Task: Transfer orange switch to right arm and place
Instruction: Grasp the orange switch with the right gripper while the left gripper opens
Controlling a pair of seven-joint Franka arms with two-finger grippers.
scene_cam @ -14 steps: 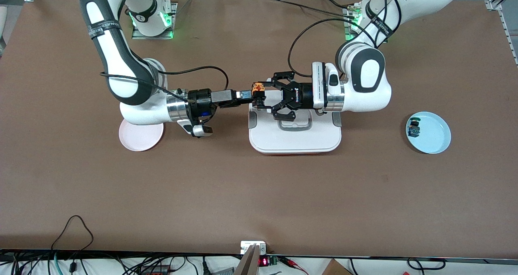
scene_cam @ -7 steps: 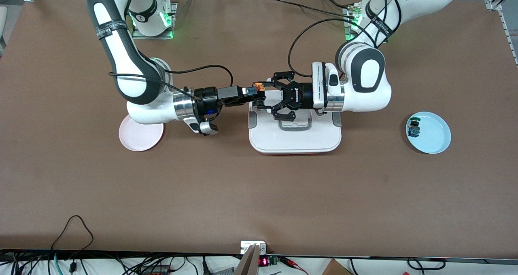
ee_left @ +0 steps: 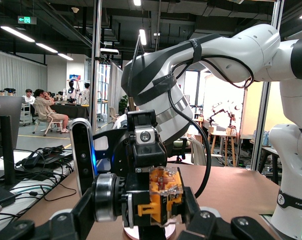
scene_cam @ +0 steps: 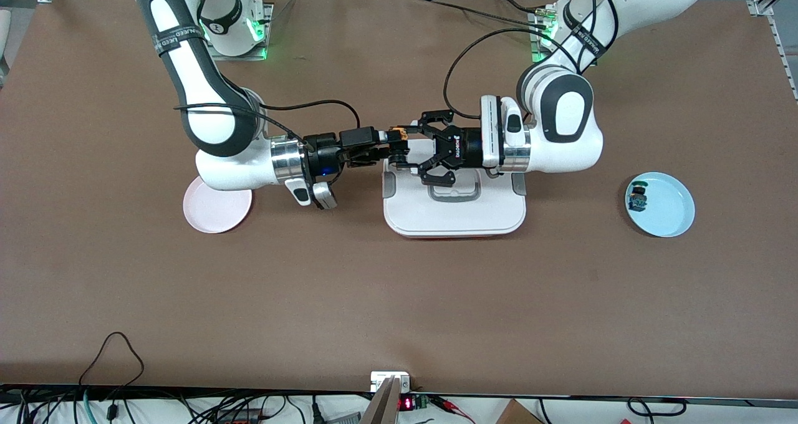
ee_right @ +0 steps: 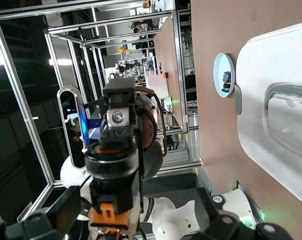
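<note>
The orange switch (scene_cam: 399,136) hangs in the air over the white tray's (scene_cam: 455,215) edge toward the right arm's end. My left gripper (scene_cam: 399,148) is shut on it, its linkage fingers pressing both ends. The left wrist view shows the switch's (ee_left: 161,197) orange block, black body and silver ring between those fingers. My right gripper (scene_cam: 383,144) has come up level against the switch from the right arm's end of the table. It is open. In the right wrist view the switch (ee_right: 108,215) sits between the right gripper's (ee_right: 135,220) wide-apart fingers, touched by neither.
A pink plate (scene_cam: 215,215) lies under the right arm's wrist. A blue plate (scene_cam: 670,209) toward the left arm's end holds a small switch with green and blue parts (scene_cam: 637,198). The same blue plate (ee_right: 222,75) shows in the right wrist view.
The right arm has slid toward the left gripper and turned its wrist, bringing its open fingers up around the switch. The left arm and the switch have stayed still.
</note>
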